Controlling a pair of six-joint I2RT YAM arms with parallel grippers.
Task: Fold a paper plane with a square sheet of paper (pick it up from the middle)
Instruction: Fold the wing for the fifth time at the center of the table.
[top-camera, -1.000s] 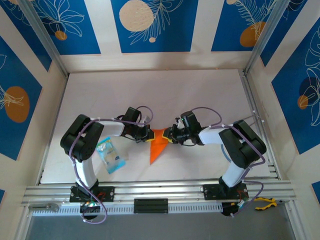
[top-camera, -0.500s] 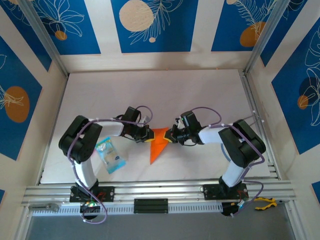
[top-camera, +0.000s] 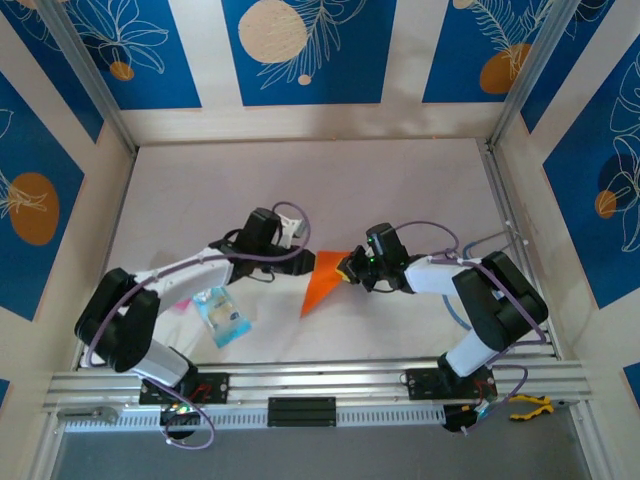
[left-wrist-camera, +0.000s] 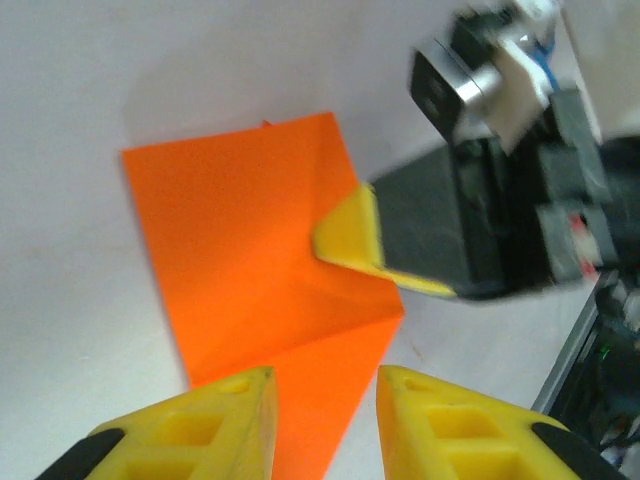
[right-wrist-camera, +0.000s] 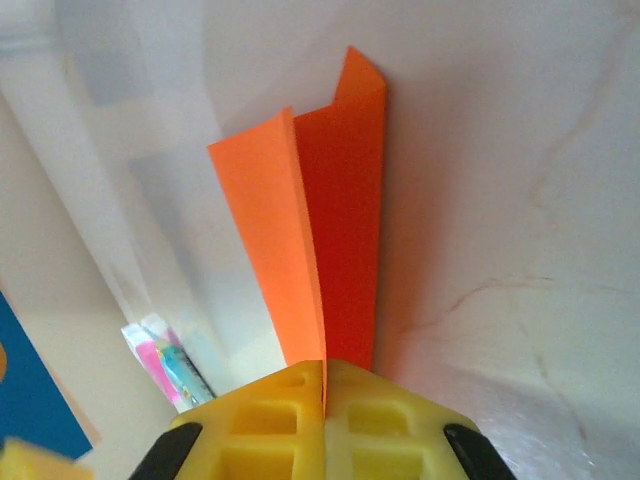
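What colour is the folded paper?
The paper is plain bright orange, clearest in the left wrist view.

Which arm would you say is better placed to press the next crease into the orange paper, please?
Probably left: the left claw is open and free beside the orange paper, while the right claw is shut on its edge, holding it.

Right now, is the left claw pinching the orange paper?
No, the left gripper is open; the orange paper lies below its parted fingers.

blue leaf-print walls (top-camera: 350, 85), white tabletop (top-camera: 300, 180)
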